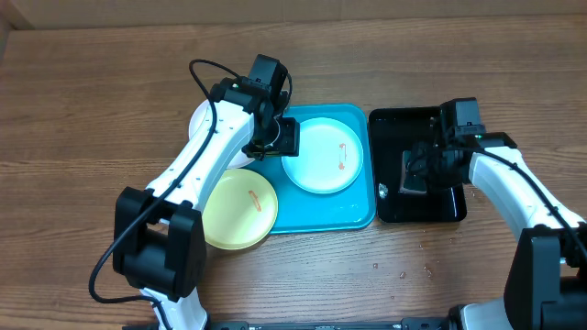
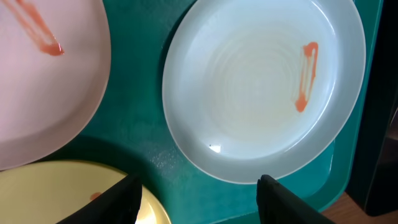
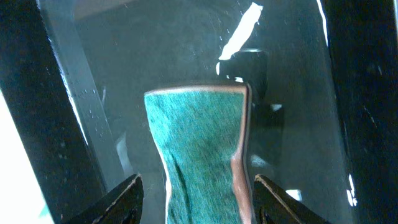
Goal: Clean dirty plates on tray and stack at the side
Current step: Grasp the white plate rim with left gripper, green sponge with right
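Observation:
The turquoise tray (image 1: 316, 215) lies mid-table. On it rests a pale blue plate (image 1: 321, 156) (image 2: 261, 87) with an orange-red smear. A yellow-green plate (image 1: 240, 209) (image 2: 56, 190) overlaps the tray's left edge and also carries a smear. The white plate (image 1: 204, 124) (image 2: 43, 81), smeared too, is half hidden under my left arm. My left gripper (image 1: 275, 137) (image 2: 199, 202) hovers open over bare tray between the plates, holding nothing. My right gripper (image 1: 415, 174) (image 3: 198, 202) is open over the black tray, its fingers straddling a green sponge (image 3: 199, 143) with gaps on both sides.
The glossy black tray (image 1: 440, 209) (image 3: 298, 93) sits just right of the turquoise one and looks wet. Small water drops dot the wooden table (image 1: 92, 110) in front of it. Bare wood stretches to the left and back.

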`<state>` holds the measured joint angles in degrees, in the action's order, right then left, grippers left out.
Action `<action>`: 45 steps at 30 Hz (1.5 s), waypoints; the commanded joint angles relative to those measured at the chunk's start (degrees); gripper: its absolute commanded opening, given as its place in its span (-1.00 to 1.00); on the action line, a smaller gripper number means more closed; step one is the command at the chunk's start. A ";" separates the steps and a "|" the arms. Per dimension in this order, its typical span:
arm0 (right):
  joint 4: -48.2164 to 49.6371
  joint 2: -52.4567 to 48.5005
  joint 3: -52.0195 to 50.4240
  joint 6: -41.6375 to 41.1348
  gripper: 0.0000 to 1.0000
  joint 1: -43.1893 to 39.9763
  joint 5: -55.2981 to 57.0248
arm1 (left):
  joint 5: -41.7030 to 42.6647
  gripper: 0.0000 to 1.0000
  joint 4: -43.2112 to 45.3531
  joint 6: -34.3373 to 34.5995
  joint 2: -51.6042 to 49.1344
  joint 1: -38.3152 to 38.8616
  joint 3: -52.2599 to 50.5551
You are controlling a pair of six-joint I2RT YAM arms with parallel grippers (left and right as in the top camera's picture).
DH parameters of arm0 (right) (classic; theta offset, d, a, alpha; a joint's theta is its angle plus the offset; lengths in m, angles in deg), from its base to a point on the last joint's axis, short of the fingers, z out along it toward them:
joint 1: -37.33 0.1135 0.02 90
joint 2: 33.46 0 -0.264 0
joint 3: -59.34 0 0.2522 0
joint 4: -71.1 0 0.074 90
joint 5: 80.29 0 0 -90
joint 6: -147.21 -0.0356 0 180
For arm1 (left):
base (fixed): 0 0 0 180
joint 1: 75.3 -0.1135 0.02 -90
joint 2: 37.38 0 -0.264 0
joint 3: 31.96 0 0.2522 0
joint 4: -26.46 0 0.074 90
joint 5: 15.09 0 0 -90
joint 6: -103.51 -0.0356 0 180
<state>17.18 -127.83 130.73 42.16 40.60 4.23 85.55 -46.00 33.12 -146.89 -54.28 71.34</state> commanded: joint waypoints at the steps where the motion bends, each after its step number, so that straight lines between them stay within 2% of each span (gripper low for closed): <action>1: 2.45 0.04 -1.68 0.24 0.17 1.66 0.72 | -1.01 0.21 0.83 1.49 -1.42 0.09 0.92; 22: 2.01 0.02 -2.36 0.22 0.22 3.76 3.30 | -2.27 0.18 5.68 1.84 -9.77 0.42 0.92; 25: 1.77 0.02 -2.36 0.22 0.22 3.76 3.32 | -2.23 0.02 6.05 1.86 -11.13 0.44 0.92; 28: 1.75 0.00 -2.36 0.22 0.22 3.76 3.32 | -2.03 -0.02 6.67 1.86 -12.59 0.44 0.90; 31: 1.75 0.00 -2.36 0.22 0.22 3.76 3.32 | -2.03 -0.24 6.91 1.86 -13.07 0.44 0.90; 34: 1.79 0.00 -2.56 0.22 0.22 3.76 3.30 | -2.05 -0.35 6.82 1.84 -13.07 0.46 0.90; 35: 1.77 0.00 -2.56 0.22 0.22 3.76 3.32 | -2.08 -0.50 6.84 1.84 -13.07 0.46 0.90; 37: 2.05 0.00 -2.56 0.22 0.22 3.76 3.32 | -2.10 -0.66 6.82 1.81 -13.07 0.44 0.90; 40: 2.69 0.00 -2.58 0.22 0.21 3.76 3.32 | -2.08 -0.71 6.69 1.79 -13.07 0.44 0.90; 45: 2.38 0.00 -3.17 0.22 0.25 3.76 3.30 | -2.05 -0.90 6.01 1.55 -13.07 0.44 0.90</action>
<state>19.27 -127.83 128.54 42.27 44.23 7.01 84.02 -39.68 34.59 -159.66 -54.26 71.36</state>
